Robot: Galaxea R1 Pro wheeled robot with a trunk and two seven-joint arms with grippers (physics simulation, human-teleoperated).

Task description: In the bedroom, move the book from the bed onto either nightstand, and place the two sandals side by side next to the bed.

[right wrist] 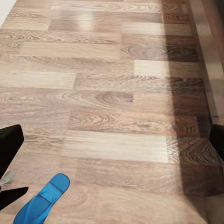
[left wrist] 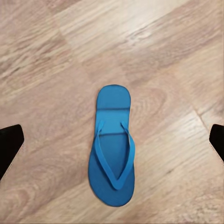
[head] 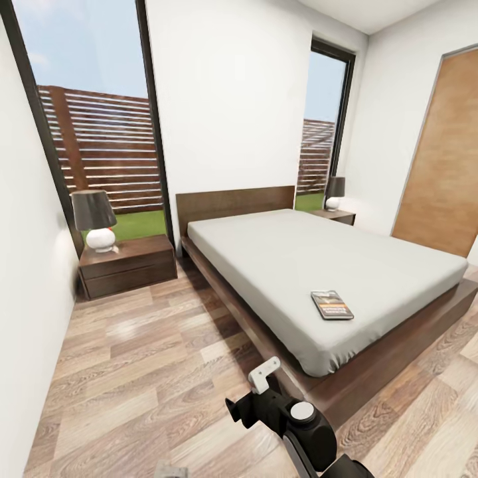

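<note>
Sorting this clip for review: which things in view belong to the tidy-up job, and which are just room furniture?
Part of the job:
- book, lying on the bed
- blue sandal, flat on the wood floor
- near nightstand and far nightstand

Just there:
- two lamps
- windows
- wooden door

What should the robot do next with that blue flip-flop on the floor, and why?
Probably lower the left end effector straight down onto the blue sandal. The sandal lies flat on the wood floor, centred between the two open fingertips, and nothing is gripped yet. The book still rests on the bed, so that could come afterwards.
</note>
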